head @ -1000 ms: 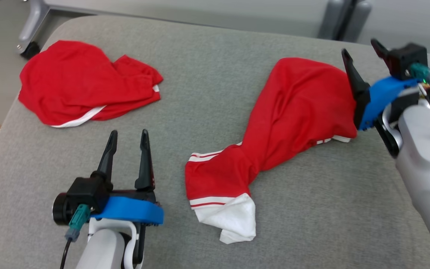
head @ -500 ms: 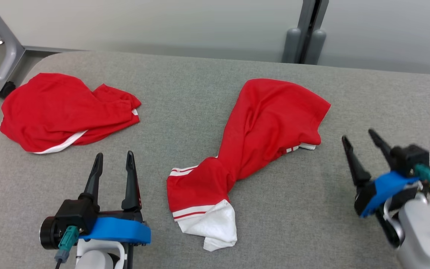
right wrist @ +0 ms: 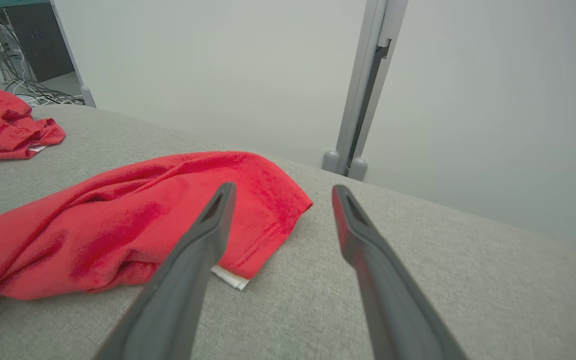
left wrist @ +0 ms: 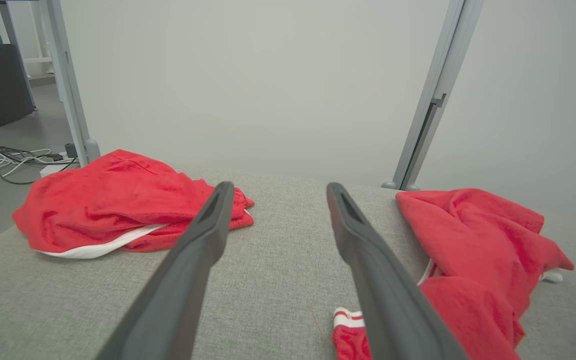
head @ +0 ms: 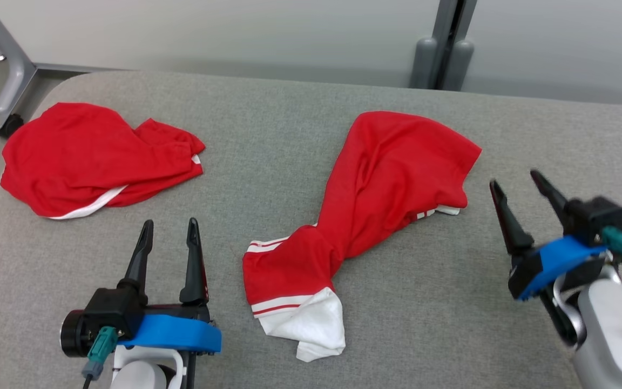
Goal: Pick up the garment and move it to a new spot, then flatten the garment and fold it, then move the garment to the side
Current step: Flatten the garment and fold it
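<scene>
The garment [head: 397, 173] is red with white striped trim, lying twisted in the middle of the grey padded table [head: 289, 124], its white end nearest me. My left gripper [head: 171, 221] stands open to its near left, a short gap from the striped cuff. My right gripper [head: 514, 178] stands open just right of the garment's wide end, apart from it. The left wrist view has the open left gripper [left wrist: 279, 186] over bare table, the garment [left wrist: 478, 240] to its right. The right wrist view has the open right gripper [right wrist: 283, 186] by the garment's hem [right wrist: 143, 215].
A second red garment [head: 84, 156] lies bunched at the table's far left corner, also in the left wrist view [left wrist: 118, 200]. Behind the table stand a pale wall, a grey post [head: 440, 48] and a wheeled frame leg [head: 8, 92]. Bare table lies between the two garments.
The head camera has tilted up, shifting the whole picture. My right gripper has drawn back from the garment's far right edge to the near right. The garment and left gripper stay put.
</scene>
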Robot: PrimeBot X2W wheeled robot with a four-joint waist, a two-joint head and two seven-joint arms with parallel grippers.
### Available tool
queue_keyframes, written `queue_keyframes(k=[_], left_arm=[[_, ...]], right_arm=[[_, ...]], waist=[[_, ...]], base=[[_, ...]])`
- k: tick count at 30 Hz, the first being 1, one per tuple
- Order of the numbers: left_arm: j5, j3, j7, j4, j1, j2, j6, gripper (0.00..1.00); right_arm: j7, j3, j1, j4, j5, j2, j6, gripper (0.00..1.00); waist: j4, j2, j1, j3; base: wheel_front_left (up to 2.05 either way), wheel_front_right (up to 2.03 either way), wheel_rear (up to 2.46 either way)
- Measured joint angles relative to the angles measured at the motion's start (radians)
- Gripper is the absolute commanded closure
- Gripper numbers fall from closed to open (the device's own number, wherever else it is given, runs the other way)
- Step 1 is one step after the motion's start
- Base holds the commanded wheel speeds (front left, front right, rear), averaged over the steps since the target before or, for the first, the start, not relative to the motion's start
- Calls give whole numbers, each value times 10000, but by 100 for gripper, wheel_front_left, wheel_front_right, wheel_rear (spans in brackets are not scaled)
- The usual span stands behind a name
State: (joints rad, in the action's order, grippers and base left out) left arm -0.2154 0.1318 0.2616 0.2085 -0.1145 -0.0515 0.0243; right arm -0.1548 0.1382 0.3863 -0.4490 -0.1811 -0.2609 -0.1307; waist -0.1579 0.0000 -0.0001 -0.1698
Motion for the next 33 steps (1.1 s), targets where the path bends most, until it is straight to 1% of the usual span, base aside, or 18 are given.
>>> queue_keyframes(k=[4, 9, 13, 20, 25, 31, 32, 33], left_arm=[[-36, 82, 0, -29, -191, 2, -4, 0], [-228, 288, 0, -50, -479, 2, -67, 0], [-414, 520, 0, -111, -684, 2, -159, 0], [-692, 913, 0, -182, -1039, 2, -293, 0], [-861, 1198, 0, -203, -1286, 2, -380, 0], [-1012, 1417, 0, -171, -1488, 6, -456, 0], [-1018, 1421, 0, -161, -1537, 2, -458, 0], [-1022, 1423, 0, -153, -1561, 2, -477, 0]], right_arm=[[364, -119, 872, 134, 207, -4, 0, 0], [709, -251, 1964, -288, 403, -98, 0, 0], [853, -468, 2567, -1085, 660, -345, 0, 0], [922, -543, 3262, -2765, 840, -619, 0, 0], [947, -662, 3682, -3992, 928, -662, 0, 0], [855, -719, 4301, -5258, 738, -489, 2, 0], [821, -671, 4373, -5413, 721, -454, 4, 9], [779, -623, 4446, -5565, 686, -418, 4, 56]], waist=[[-182, 0, 0, -268], [-495, 0, 1, -671], [-797, 1, 2, -999], [-1285, 0, 3, -1592], [-1610, 1, 3, -1941], [-1874, 0, 3, -2182], [-1895, 1, 3, -2199], [-1905, 0, 3, -2206]], base=[[0, 0, 0], [0, 0, 0], [0, 0, 0], [0, 0, 0], [0, 0, 0], [0, 0, 0], [0, 0, 0], [0, 0, 0]])
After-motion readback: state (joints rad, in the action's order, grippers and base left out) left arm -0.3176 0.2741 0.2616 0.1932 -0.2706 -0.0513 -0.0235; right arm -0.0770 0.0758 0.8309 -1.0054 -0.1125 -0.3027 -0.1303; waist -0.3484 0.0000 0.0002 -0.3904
